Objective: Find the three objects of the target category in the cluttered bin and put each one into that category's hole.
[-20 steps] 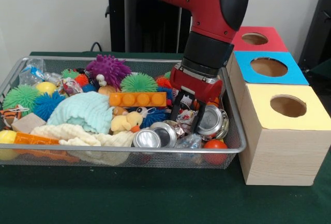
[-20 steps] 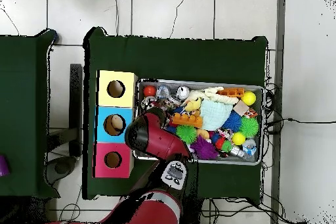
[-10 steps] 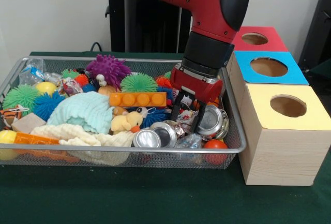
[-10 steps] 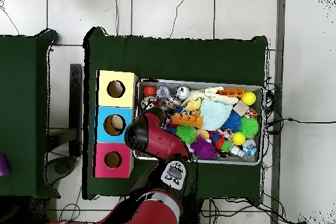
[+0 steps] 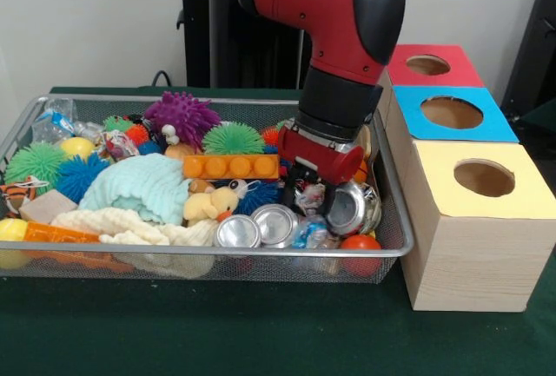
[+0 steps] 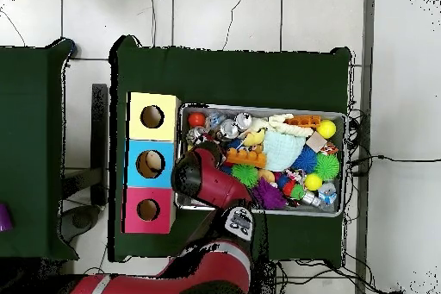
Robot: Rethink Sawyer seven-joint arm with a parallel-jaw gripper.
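The wire mesh bin point(image 5: 393, 220) is full of toys; in the overhead view its rim point(image 6: 258, 108) lies right of the boxes. My gripper point(image 5: 310, 192) is down in the bin's right part. Its fingers are open round a wrinkly whitish bundle point(image 5: 310, 197) with red patches. One more such bundle lies at the bin's left, beside a yellow ball, with a clear plastic bottle in the corner. The yellow-topped box's hole point(image 5: 484, 177) is to the right of the bin, but to its left seen from overhead point(image 6: 152, 116). In the overhead view the arm point(image 6: 202, 183) hides the gripper.
Silver cans point(image 5: 239, 232) point(image 5: 276, 220) point(image 5: 351, 206) and a red ball point(image 5: 360, 244) crowd round the gripper. Spiky balls point(image 5: 181, 117), a mint cloth point(image 5: 139, 187), an orange brick point(image 5: 231, 167) and a yellow duck point(image 5: 207, 207) fill the bin. Blue-topped point(image 5: 452, 112) and red-topped point(image 5: 427, 64) boxes stand behind the yellow one.
The arm has shifted a little left and the fingers have come down a little, still open. The cans at the front have been pushed slightly left.
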